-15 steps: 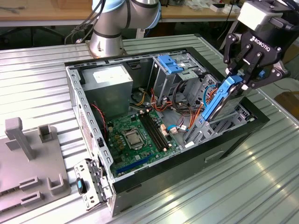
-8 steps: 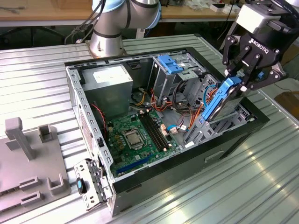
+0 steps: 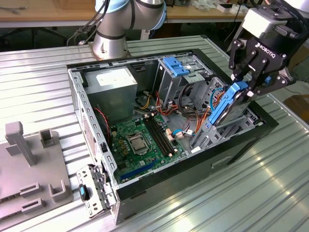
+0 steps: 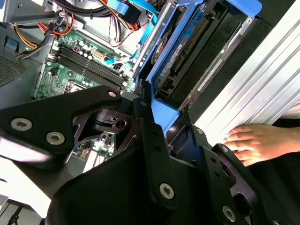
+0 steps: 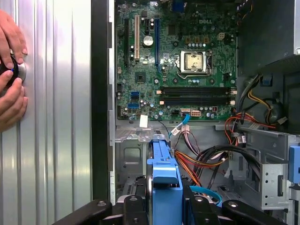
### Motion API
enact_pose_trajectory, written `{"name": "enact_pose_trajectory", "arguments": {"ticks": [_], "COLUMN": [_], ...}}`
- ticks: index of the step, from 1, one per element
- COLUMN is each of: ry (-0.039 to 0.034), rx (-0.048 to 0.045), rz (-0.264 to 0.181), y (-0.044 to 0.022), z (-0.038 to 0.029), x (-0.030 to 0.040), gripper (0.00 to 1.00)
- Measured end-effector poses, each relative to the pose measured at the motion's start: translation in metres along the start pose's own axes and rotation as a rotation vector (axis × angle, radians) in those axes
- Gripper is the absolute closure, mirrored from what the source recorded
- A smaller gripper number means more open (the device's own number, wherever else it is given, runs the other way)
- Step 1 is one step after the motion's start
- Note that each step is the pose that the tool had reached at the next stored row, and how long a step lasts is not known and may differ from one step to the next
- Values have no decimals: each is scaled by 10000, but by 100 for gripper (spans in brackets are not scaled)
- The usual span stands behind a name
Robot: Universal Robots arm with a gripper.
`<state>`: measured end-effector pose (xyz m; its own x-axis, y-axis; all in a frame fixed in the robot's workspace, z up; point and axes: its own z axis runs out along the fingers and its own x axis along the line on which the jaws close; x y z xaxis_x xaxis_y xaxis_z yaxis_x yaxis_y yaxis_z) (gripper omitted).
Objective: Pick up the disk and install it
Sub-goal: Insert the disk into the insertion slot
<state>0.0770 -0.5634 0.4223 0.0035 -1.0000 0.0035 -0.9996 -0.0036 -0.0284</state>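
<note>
Gripper [image 3: 245, 82] clamps the blue-railed disk [image 3: 226, 105] by its upper end, holding it tilted over the open computer case [image 3: 145, 189], its lower end down among the metal bays [image 3: 216, 137] at the exterior view's right, beside the green motherboard [image 3: 140, 137]. In the second wrist view a person's hand [image 4: 248, 143] rests on the ribbed metal table [image 4: 262, 79] just outside the case.

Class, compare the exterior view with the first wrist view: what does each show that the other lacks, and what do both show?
Exterior view's own: the arm's base beyond the case, and grey holders at the exterior view's left. First wrist view's own: a person's hands on the table. Shared: the fingers shut on the blue-railed disk over the open case, and the motherboard.
</note>
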Motion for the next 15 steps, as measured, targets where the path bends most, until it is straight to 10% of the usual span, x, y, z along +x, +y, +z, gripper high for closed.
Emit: {"name": "enact_pose_trajectory", "arguments": {"ticks": [15], "ry": [-1], "rx": [0], "rz": [0], "y": [3], "z": [96], "x": [0], "gripper": [63]}}
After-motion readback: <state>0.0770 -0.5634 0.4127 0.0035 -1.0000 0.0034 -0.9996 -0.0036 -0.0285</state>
